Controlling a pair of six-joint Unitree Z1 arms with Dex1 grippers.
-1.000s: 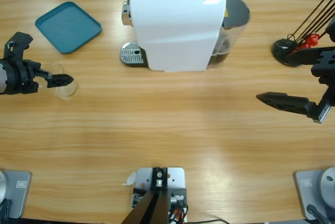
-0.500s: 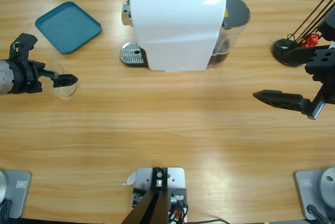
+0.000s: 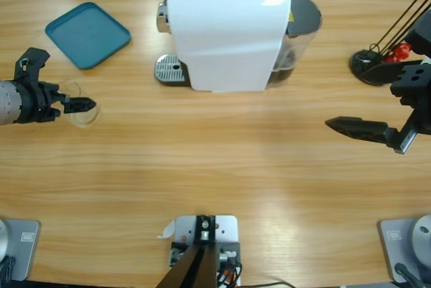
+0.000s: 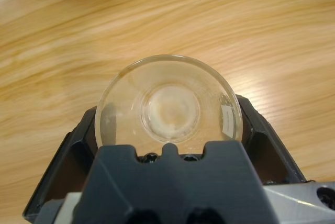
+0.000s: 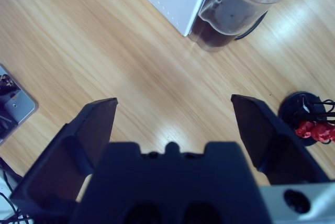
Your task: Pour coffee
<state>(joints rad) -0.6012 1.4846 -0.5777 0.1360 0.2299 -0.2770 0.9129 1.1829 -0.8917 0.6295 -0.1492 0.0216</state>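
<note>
Left gripper (image 4: 167,130) sat with its jaws on either side of an empty clear glass (image 4: 168,101), flanking the rim; whether they pressed on it could not be told. No coffee was visible in the glass. Right gripper (image 5: 172,124) hung spread wide with nothing between its jaws; ahead of them stood the white coffee machine (image 3: 225,32) and its dark water tank (image 5: 246,4).
</note>
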